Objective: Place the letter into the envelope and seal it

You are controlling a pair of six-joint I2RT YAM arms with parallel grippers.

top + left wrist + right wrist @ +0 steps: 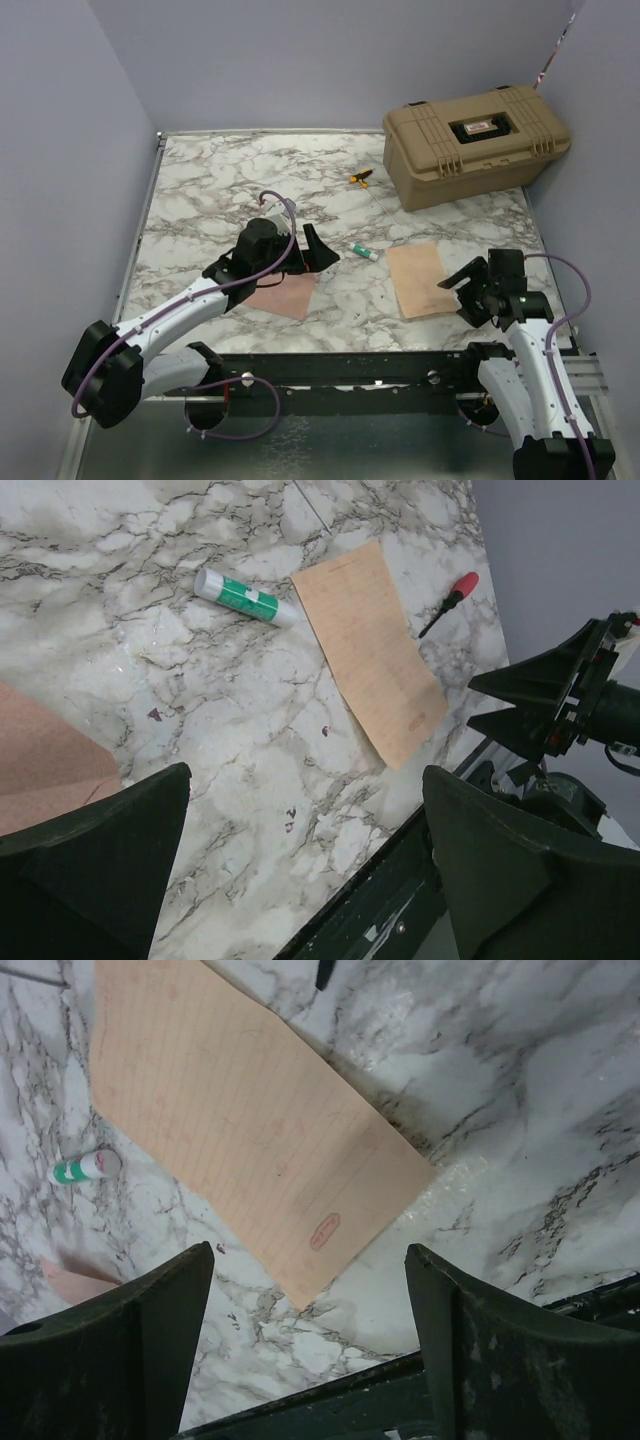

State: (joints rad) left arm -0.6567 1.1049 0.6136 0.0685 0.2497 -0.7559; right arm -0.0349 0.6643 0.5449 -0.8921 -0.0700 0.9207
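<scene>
Right pincer, open, hovers over a corner of the letter on the bench. Left pincer, open, is beside the envelope.

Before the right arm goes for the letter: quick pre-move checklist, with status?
1. Right gripper open, empty: ok.
2. Letter flat, nothing on it: ok.
3. Letter's near corner between the right fingers in the wrist view: ok.
4. Glue stick apart from the letter: ok.
5. Left gripper open, empty: ok.
6. Envelope flap open: cannot tell, the left arm covers part of it.
</scene>
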